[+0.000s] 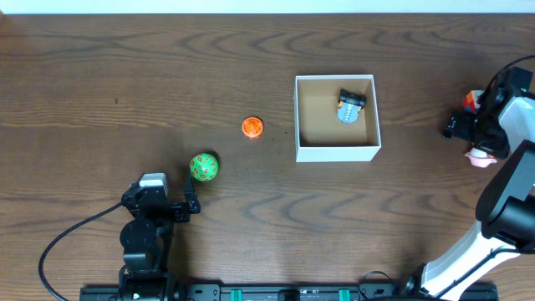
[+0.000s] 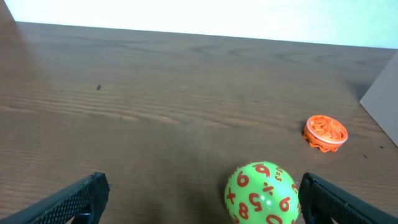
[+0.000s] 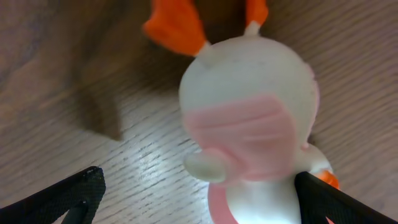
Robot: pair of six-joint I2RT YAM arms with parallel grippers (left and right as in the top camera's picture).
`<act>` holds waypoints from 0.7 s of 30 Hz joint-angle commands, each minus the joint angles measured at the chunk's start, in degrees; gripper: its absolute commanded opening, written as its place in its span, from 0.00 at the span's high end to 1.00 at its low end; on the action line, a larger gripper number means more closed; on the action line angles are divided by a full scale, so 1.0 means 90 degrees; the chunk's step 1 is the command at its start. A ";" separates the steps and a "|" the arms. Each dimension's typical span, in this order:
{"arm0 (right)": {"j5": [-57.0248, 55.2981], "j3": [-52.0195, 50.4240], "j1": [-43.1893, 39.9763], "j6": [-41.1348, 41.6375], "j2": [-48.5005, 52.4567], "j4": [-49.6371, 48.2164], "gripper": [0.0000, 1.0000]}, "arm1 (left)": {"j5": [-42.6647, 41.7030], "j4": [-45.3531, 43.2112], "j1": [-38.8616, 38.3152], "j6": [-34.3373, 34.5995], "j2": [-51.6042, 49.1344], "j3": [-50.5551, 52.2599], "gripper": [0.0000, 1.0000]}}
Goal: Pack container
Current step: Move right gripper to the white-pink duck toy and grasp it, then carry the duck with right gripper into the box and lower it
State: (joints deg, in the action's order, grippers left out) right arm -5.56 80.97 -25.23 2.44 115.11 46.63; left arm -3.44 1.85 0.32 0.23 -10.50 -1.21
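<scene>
White-walled and brown inside, the container (image 1: 338,152) sits right of the counter's centre, with a small blue-grey toy (image 1: 351,107) in its far right corner. Near the front edge, your left gripper (image 2: 202,186) is spread wide and holds nothing. The green numbered ball (image 2: 262,193) lies just beside its right finger, with an orange disc (image 2: 325,132) beyond. At the right edge, your right gripper (image 3: 199,186) stands wide open, its fingers either side of a white and pink toy (image 3: 249,124).
</scene>
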 commanded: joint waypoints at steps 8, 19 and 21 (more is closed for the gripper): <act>0.0073 -0.0066 -0.0248 -0.0085 -0.0068 -0.0024 0.10 | 0.0007 0.0221 0.0034 0.0056 0.0010 0.0109 0.02; 0.0151 -0.0066 -0.0238 0.0216 -0.0068 -0.0019 0.70 | 0.0007 0.0221 0.0034 0.0056 0.0010 0.0109 0.02; 0.0170 -0.0066 -0.0216 0.0279 -0.0068 -0.0019 0.74 | 0.0007 0.0221 0.0034 0.0056 0.0010 0.0109 0.02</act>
State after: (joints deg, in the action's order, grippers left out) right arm -5.34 80.90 -27.16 3.55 115.11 46.61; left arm -3.44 1.85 0.34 0.23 -10.50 -1.21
